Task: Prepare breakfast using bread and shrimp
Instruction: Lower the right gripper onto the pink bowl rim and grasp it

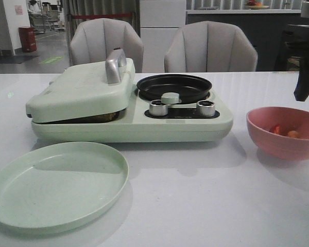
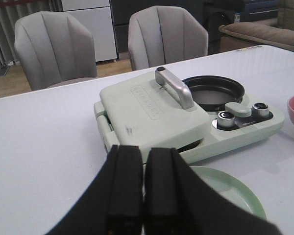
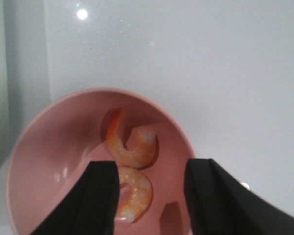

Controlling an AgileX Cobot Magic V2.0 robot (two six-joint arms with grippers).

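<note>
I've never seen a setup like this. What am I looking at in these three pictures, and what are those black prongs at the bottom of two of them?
This is a two-armed robot at a white table. One picture looks forward over the table; the other two come from cameras on each wrist, so the black prongs are the robot's own fingers.

On the table sit a pale green breakfast maker with its lid down, a black pan on its right half, an empty green plate in front, and a pink bowl.

The left gripper has its fingers close together, holding nothing. The right gripper is open, hovering over the bowl, where two curled orange shrimp lie. Neither arm holds anything. Something brown shows under the lid; I cannot tell what.
</note>
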